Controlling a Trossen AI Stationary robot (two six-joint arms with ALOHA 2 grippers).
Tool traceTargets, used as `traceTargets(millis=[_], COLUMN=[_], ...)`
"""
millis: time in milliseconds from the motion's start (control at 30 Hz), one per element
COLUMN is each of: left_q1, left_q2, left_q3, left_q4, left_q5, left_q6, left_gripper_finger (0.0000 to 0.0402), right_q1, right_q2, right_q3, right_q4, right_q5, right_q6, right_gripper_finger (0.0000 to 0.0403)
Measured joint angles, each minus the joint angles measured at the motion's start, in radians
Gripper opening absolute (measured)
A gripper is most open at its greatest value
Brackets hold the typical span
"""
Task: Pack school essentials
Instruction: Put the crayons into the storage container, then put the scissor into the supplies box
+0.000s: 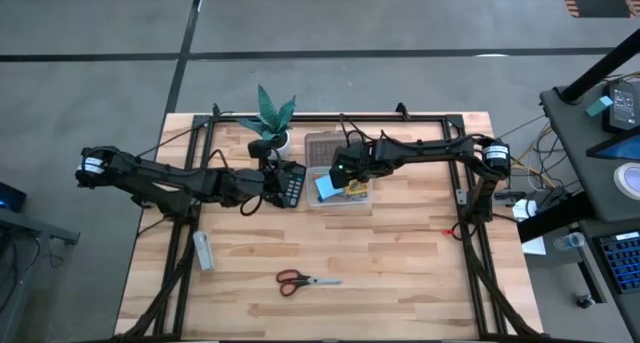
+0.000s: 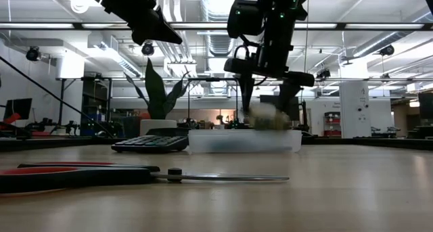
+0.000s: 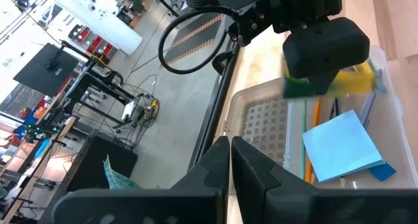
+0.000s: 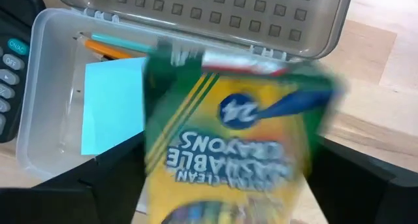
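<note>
Two fingers of the right gripper (image 4: pixel 222 204) release the crayon box (image 4: pixel 228 145) above the open clear box (image 4: pixel 46 87). I'd lift the open gripper away next. Left gripper (image 3: pixel 230 165), pressed together, waits nearby.

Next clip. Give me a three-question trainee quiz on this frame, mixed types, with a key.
1. True or false: the scissors are already packed in the clear box.
2. Which claw is releasing the crayon box?
A. left claw
B. right claw
C. neither
3. Fill in: the blue note pad lies inside the ____.

Key
1. False. They lie on the table, on the near side of it from the box.
2. B. It releases the crayons over the open box; the left claw is shut on nothing beside the calculator.
3. Clear box, next to some pencils.
</note>
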Motion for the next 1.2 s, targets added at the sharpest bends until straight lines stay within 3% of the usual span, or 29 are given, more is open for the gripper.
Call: traceTargets(millis=[200,567,867,967,1200], left_q1=[0.000,0.000,0.000,0.000,-0.002], left_q2=[0.000,0.000,0.000,0.000,0.000], left_q3=[0.000,0.000,0.000,0.000,0.003], left_q4=[0.000,0.000,0.000,0.001,0.016], left_q5=[0.000,0.000,0.001,0.003,0.019], left_q6=[0.000,0.000,0.000,0.000,-0.004], left_gripper_finger=[0.0000,0.0000,0.0000,0.0000,0.0000], right_q1=[0.000,0.008,0.200,0.294,0.472], right_q2=[0.000,-0.011,-0.138,-0.197,-0.342], right_q3=[0.000,0.007,-0.023,-0.084,-0.329], right_q4=[0.002,-0.005,0.012,0.099,0.490], right_q5=[0.000,0.000,0.108,0.130,0.233], right_q6=[0.000,-0.052,-0.266,-0.343,-0.513], right_gripper_finger=[0.0397,0.0400,0.0400,0.0400,0.0400])
